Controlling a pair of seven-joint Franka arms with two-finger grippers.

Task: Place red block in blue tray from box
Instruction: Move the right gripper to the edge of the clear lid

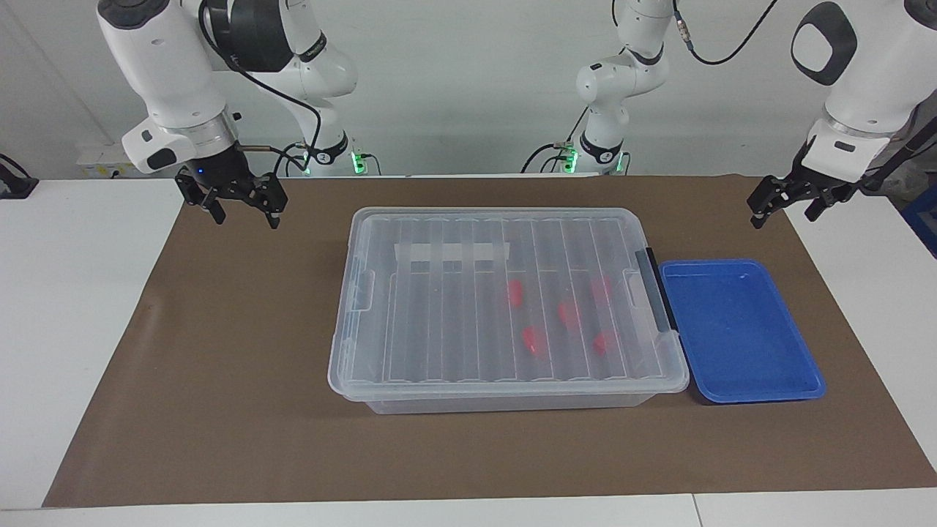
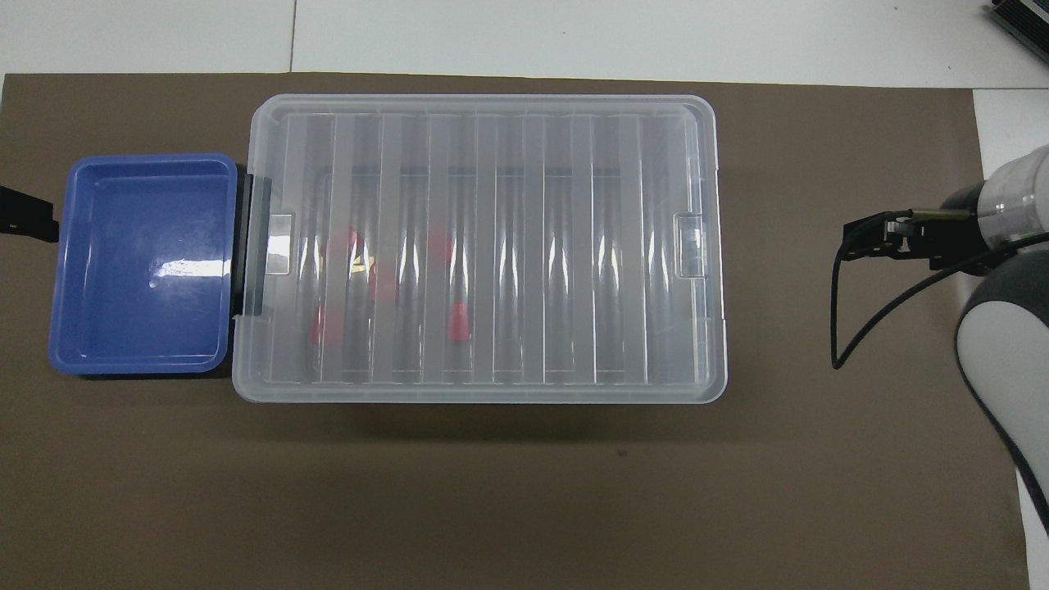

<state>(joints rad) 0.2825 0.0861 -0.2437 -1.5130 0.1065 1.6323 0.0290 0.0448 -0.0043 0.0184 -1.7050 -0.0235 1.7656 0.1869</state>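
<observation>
Clear plastic box (image 1: 505, 307) with its lid on, five red blocks inside, blue tray (image 1: 739, 333) touching its clip end.

Through the ribbed lid you see the red block (image 1: 515, 292) and its four twins only as blurred patches, clustered toward the left arm's end. The facing view gives you both pincers: the right gripper (image 1: 240, 203) spread, holding nothing, over the brown mat (image 1: 219, 351); the left gripper (image 1: 785, 199) likewise spread, over the mat's edge. Overhead, the left gripper (image 2: 29, 215) is mostly cut off. The lid's white strip (image 1: 450, 252) shows only in the facing view; no writing can be read.
</observation>
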